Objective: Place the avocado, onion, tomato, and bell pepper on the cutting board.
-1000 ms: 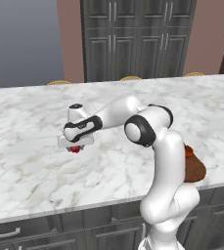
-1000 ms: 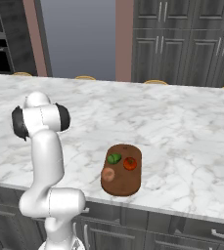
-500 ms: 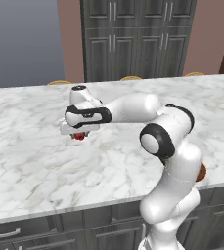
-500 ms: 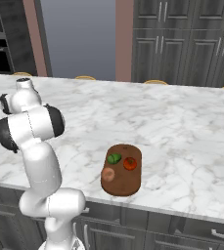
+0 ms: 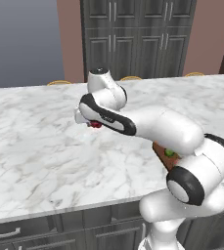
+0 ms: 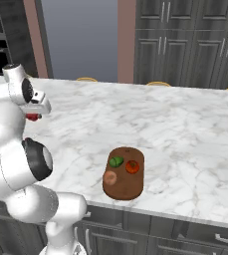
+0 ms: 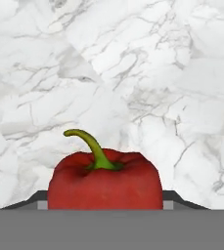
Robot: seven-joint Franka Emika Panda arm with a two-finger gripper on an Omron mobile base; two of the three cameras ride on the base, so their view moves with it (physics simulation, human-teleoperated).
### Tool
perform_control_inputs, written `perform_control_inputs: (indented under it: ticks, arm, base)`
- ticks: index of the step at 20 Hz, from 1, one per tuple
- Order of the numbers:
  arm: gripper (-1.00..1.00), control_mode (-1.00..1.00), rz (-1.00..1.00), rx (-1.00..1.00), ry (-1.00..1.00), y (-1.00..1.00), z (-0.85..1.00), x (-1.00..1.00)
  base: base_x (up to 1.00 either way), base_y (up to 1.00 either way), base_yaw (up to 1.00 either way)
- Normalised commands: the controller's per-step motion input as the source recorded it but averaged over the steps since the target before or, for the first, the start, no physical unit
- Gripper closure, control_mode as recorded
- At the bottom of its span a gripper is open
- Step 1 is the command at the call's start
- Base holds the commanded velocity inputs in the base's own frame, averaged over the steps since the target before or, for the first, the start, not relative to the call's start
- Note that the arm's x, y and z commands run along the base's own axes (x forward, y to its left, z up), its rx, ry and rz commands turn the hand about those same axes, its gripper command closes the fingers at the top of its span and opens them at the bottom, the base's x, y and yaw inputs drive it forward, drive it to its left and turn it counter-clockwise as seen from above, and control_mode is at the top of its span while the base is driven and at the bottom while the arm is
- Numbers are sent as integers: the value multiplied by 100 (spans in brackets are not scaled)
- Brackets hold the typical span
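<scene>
Left base view: the white arm reaches out over the marble counter [image 5: 40, 146], and the gripper [image 5: 95, 124] sits out toward the middle of the slab with a bit of red bell pepper [image 5: 97, 125] poking out under it. Behind the arm's elbow, near the counter's front edge, a sliver of the cutting board [image 5: 161, 151] shows with a speck of the green avocado [image 5: 169, 153] on it.

Right base view: the gripper [image 6: 34, 116] is toward the left end of the counter [image 6: 185, 129], well apart from the cutting board [image 6: 130, 187], and the bell pepper [image 6: 34, 117] is a small red blob beneath the hand. The board lies close to the front edge. On it are the avocado [image 6: 116, 162], the orange-red tomato [image 6: 132, 167] just beside it, and the tan onion [image 6: 110, 178] nearer the front.

Hand view: the bell pepper [image 7: 105, 180] sits upright right between the fingertips, curved green stem on top, marble counter [image 7: 133, 63] behind. The fingers are closed onto the pepper's sides, so it's gripped.
</scene>
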Motion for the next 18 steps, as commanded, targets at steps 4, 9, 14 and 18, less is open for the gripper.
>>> perform_control_inputs:
  ticks: [4, 9, 14, 18]
  arm:
    - [100, -100, 0, 0, -19, -72, 98, -72]
    - [100, -100, 0, 0, -15, -91, 83, -68]
    - [100, -100, 0, 0, -5, -100, 55, -39]
    - [100, -100, -2, 0, -1, -100, 37, -24]
  base:
    - [0, 0, 0]
    - [0, 0, 0]
    - [0, 0, 0]
    - [0, 0, 0]
